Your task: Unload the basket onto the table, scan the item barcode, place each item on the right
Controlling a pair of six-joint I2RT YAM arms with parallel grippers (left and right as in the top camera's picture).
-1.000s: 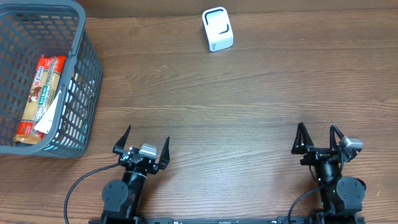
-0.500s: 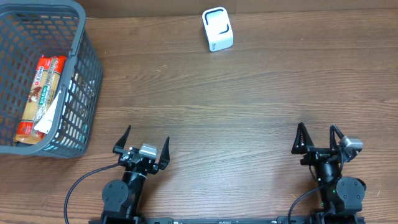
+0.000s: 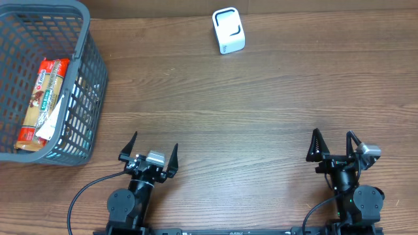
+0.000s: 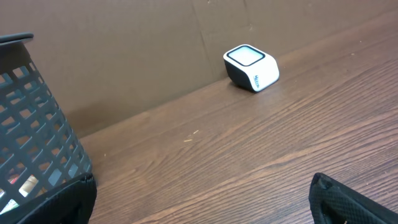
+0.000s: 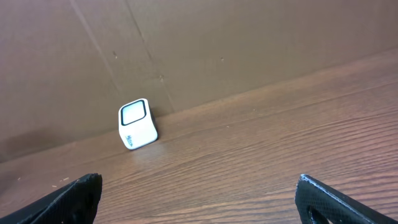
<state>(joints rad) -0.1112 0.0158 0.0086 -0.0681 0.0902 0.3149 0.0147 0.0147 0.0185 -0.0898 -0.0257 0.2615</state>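
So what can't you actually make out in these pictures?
Barcode on the packet: too small in the overhead view.
Basket: left side cut off by the frame edge, overhead and left wrist views.
Its contents, left wrist view: mostly hidden behind the mesh wall.
Left claw and right claw: wrist views show only dark fingertips at the bottom edge.
Lettering on the scanner: too small in every view.
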